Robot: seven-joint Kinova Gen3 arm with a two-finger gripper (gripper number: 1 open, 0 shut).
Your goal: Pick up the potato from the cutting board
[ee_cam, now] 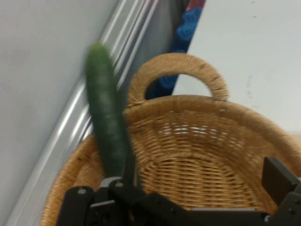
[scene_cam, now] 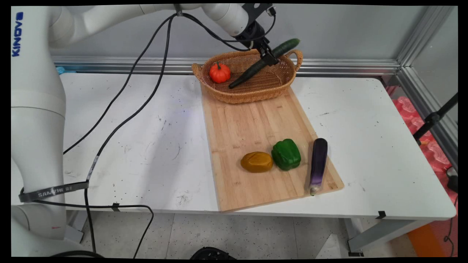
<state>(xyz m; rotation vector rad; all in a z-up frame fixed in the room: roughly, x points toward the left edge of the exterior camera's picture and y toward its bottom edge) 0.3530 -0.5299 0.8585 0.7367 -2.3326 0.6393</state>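
A long dark green cucumber (scene_cam: 263, 64) leans tilted in the wicker basket (scene_cam: 219, 93). Its lower end rests on the basket floor and its upper end sticks out over the far right rim by the handle. My gripper (scene_cam: 268, 58) hangs over the basket's right half, right at the cucumber's middle. In the hand view the cucumber (ee_cam: 106, 122) stands against the left finger (ee_cam: 120, 183) while the right finger (ee_cam: 277, 181) is far from it, so the gripper (ee_cam: 197, 188) is open. A small orange pumpkin (scene_cam: 219, 72) sits in the basket's left part.
The basket stands on the far end of a wooden cutting board (scene_cam: 252, 124). On the board's near end lie a brown potato (scene_cam: 256, 162), a green bell pepper (scene_cam: 286, 154) and a purple eggplant (scene_cam: 318, 165). Black cables (scene_cam: 120, 124) hang over the table's left half.
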